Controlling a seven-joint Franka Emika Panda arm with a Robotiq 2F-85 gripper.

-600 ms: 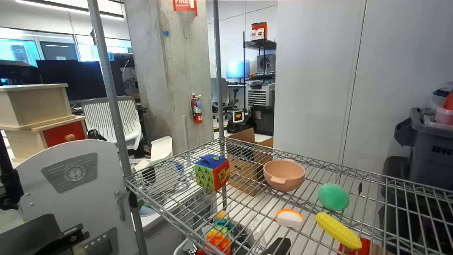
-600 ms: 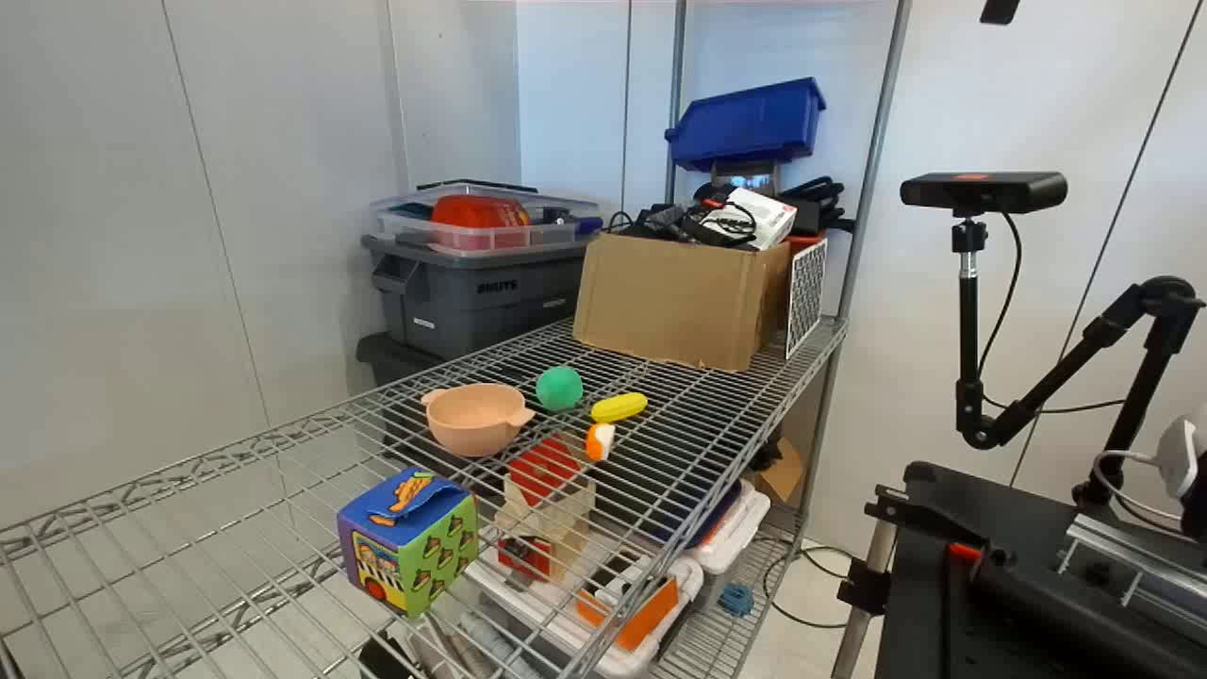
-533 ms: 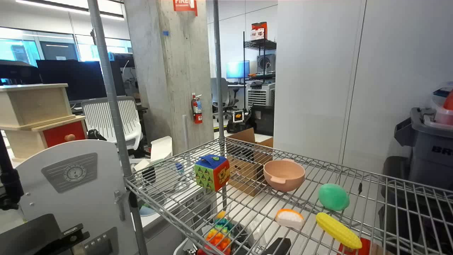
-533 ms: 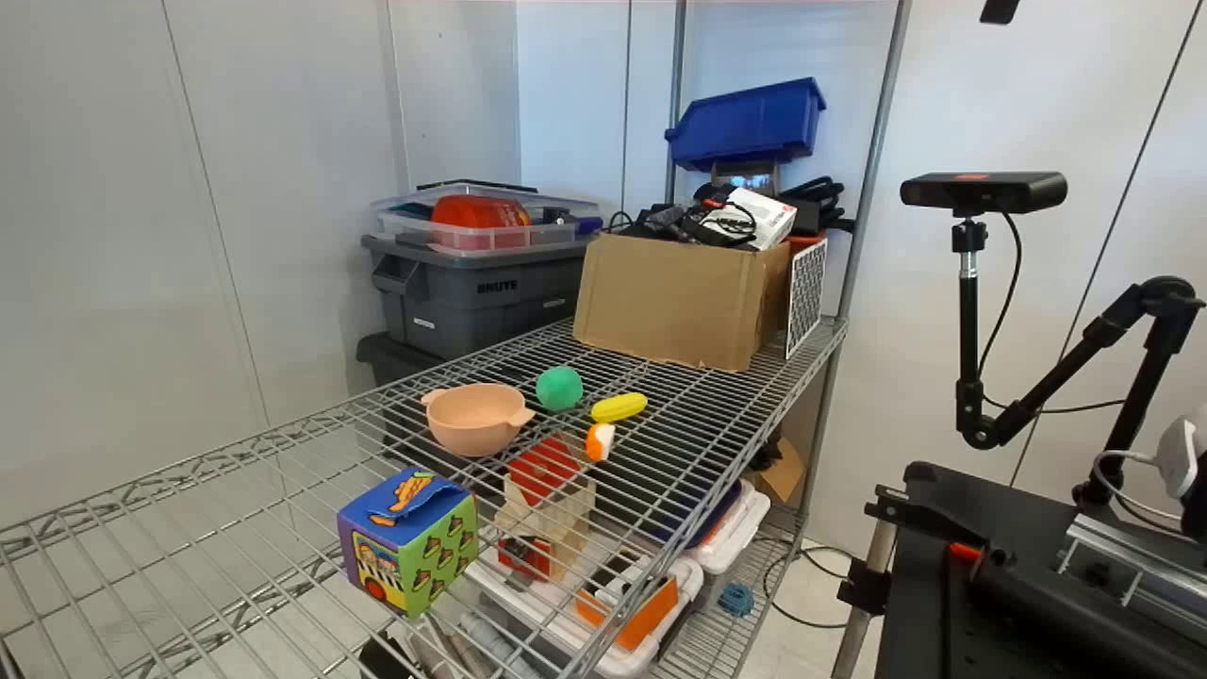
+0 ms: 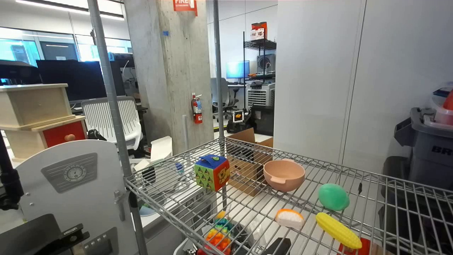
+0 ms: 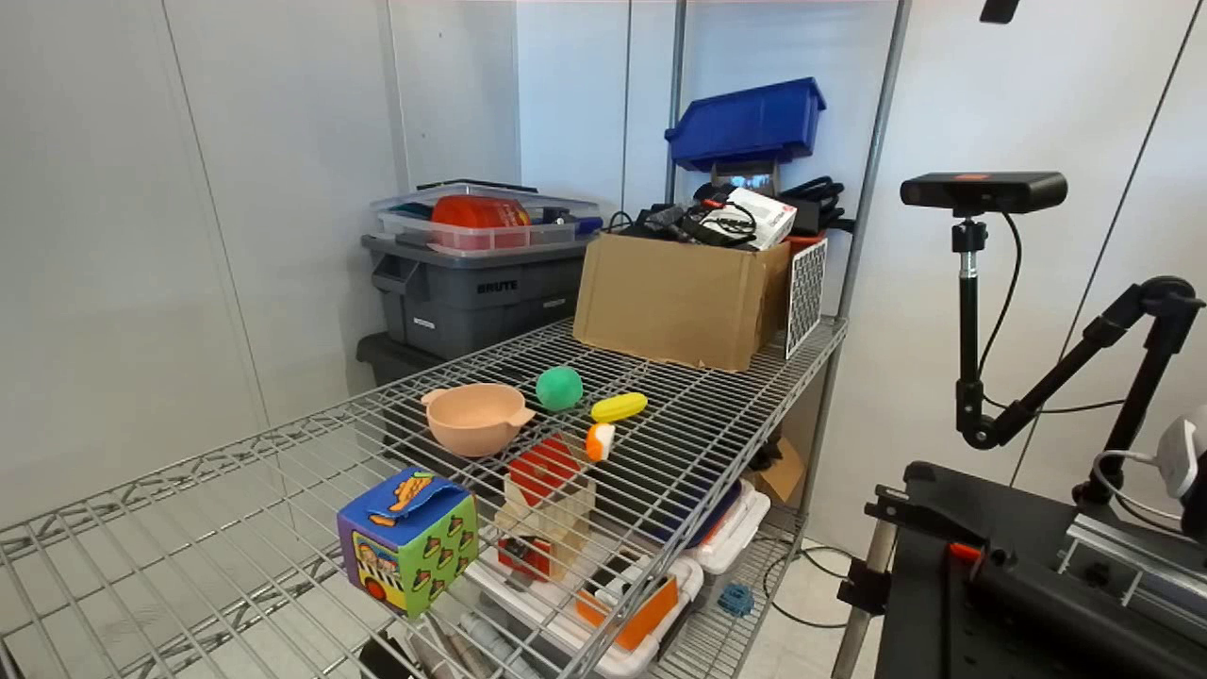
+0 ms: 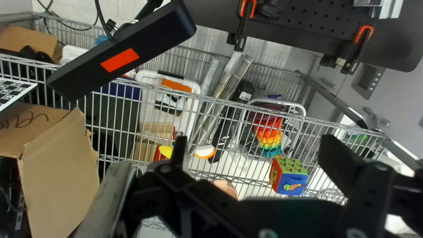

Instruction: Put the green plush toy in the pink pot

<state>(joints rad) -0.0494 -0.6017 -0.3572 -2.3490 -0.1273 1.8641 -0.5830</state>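
The green plush toy [image 5: 333, 197] is a smooth rounded lump on the wire shelf; it also shows in an exterior view [image 6: 559, 388]. The pink pot [image 5: 284, 174] stands upright on the shelf near the toy, apart from it, and also shows in an exterior view [image 6: 476, 419]. No green toy shows inside it. In the wrist view only part of the pot [image 7: 226, 187] shows behind the gripper body, and the green toy is hidden. My gripper [image 7: 253, 142] has its two fingers wide apart with nothing held between them. It is high above the shelf.
On the wire shelf [image 6: 217, 462] lie a multicoloured cube [image 6: 407, 541], a yellow corn-shaped toy [image 6: 619, 407] and an orange-white piece [image 6: 600, 441]. A cardboard box [image 6: 669, 300] and grey bins [image 6: 481, 302] stand behind. A camera on an arm [image 6: 983, 192] and shelf posts [image 5: 112, 92] rise nearby.
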